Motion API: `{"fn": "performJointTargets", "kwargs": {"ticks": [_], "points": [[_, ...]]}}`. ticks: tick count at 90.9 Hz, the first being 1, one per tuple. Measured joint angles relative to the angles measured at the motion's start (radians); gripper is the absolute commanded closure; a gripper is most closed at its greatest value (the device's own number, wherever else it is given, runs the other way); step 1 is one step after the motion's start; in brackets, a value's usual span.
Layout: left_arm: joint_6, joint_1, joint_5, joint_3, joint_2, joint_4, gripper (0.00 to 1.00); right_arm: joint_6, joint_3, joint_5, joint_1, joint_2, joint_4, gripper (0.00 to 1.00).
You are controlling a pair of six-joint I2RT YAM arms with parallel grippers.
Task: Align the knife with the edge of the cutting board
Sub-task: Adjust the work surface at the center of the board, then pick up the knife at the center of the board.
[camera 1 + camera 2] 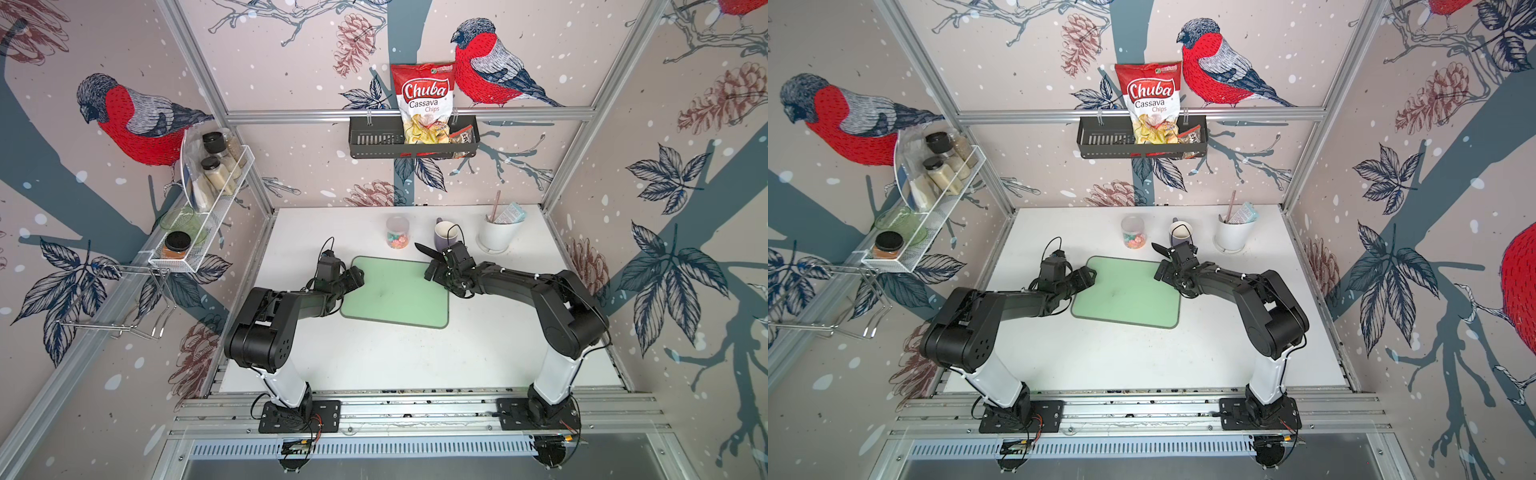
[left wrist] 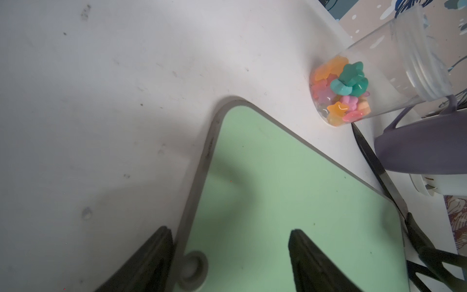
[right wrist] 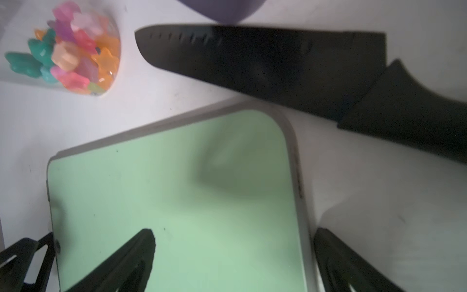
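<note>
Alignment is coming down to one clean turn of the knife (image 1: 424, 249), judging by how things are lying. In both top views the cutting board (image 1: 395, 293) is sitting flat on the white surface (image 1: 415, 353), and only the knife's pointed blade is showing, just beyond the board's far right corner and slanting across it rather than running along an edge. The right hand (image 1: 434, 270) is hovering over that same corner and hiding the handle. The left hand (image 1: 355, 278) is sitting at the board's far left corner.

In the left wrist view the left hand (image 2: 228, 230) is standing moderately open and holding nothing, one finger off the board and one above it, straddling the rim by the small hole (image 2: 193, 265). It is probably best used to steady the board while the knife is being moved.

In the right wrist view the right hand (image 3: 233, 230) is spread wide and empty, straddling the board's right edge. The knife (image 3: 265, 65) is lying just past the board's corner, its tip pointing toward the jar of coloured pieces (image 3: 75, 50), its cutting edge close by the purple mug (image 3: 222, 10) and its handle trailing away from the board. Whether the blade is touching the rim is unclear.

To do this well, the right hand should be closing on the handle, not the blade. It should be keeping the knife low and swinging the tip away from the jar and mug until the blade is running parallel to a board edge.
</note>
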Motion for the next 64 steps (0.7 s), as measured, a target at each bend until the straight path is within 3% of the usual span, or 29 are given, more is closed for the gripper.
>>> {"fn": "performJointTargets", "kwargs": {"ticks": [30, 52, 64], "points": [[0.001, 0.000, 0.010, 0.011, -0.097, -0.204, 0.14, -0.244, 0.080, 0.143, -0.093, -0.125, -0.217, 0.00], [-0.001, 0.000, -0.053, -0.042, -0.258, -0.422, 0.15, -0.527, 0.183, 0.233, -0.172, -0.045, -0.372, 0.00], [-0.002, 0.000, -0.086, -0.091, -0.356, -0.517, 0.15, -0.638, 0.209, 0.190, -0.213, -0.003, -0.420, 0.00]]}}
